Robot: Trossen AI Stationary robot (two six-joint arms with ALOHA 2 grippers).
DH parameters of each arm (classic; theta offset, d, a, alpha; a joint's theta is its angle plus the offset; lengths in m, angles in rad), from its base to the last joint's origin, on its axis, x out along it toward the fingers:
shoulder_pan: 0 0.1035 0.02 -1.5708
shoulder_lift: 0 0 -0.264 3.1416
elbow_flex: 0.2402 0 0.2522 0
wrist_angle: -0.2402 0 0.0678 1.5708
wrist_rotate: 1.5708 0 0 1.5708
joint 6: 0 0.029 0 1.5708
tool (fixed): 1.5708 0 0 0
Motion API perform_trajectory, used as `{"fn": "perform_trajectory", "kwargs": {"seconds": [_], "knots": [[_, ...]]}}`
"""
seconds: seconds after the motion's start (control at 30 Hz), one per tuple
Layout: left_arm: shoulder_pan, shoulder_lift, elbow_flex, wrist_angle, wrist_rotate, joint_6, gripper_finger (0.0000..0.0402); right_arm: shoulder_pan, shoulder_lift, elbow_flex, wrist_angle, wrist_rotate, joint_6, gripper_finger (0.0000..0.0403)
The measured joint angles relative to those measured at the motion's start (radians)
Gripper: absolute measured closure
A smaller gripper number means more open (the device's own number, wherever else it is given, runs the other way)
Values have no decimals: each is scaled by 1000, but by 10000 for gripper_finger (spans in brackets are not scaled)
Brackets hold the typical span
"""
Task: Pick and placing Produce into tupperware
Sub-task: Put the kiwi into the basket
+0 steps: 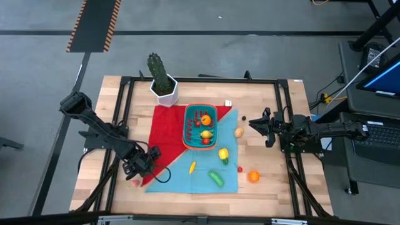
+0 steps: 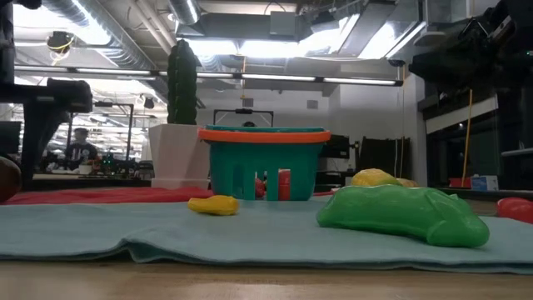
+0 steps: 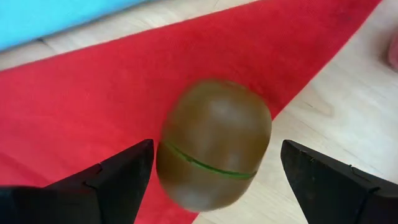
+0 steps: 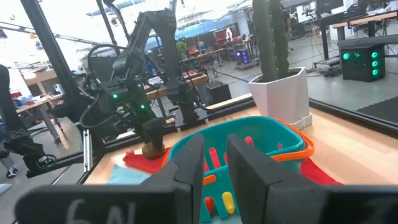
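A brown egg-shaped fruit (image 3: 214, 144), ringed by a thin green seam, is seen between the spread fingers of the left gripper (image 3: 214, 180), over the edge of the red cloth (image 3: 93, 106) where it meets the bare wood of the table (image 3: 336, 118). The jaws stand wide, with a gap on each side of the fruit, so nothing is held yet. The piece is judged to be a light, hollow, rigid plastic toy with a smooth, rounded, slippery skin; it is likely to roll or squirt out if pinched off-centre. A hold across its widest part, close to the seam, is judged safest, with the fingers lowered well around it before closing.

Beyond the left gripper, across the cloth, the teal basket (image 1: 199, 127) with its orange rim already holds several pieces. Other fruit lies on the blue cloth (image 1: 200, 172): a green pod (image 1: 216, 179), a small yellow piece (image 1: 192, 167), and an orange (image 1: 254, 176) on the wood.

The right gripper (image 1: 257, 124) waits beside the basket, its fingers parted.
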Motion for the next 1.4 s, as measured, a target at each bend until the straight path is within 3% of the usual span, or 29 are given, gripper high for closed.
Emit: {"fn": "perform_trajectory", "kwargs": {"seconds": [0.33, 0.73, 1.0, 1.4], "knots": [[9, 0, -12, 29, 7, 16, 60, 0, 0, 0, 0, 0, 0, 330], [10, 0, -12, 29, 57, 14, 98, 0, 0, 0, -1, 0, 0, 330], [10, 0, -75, 105, 92, 5, 100, 0, 0, 0, -1, 0, 0, 330], [10, 0, -76, 103, 73, -69, 100, 0, 0, 0, -1, 0, 0, 330]]}}
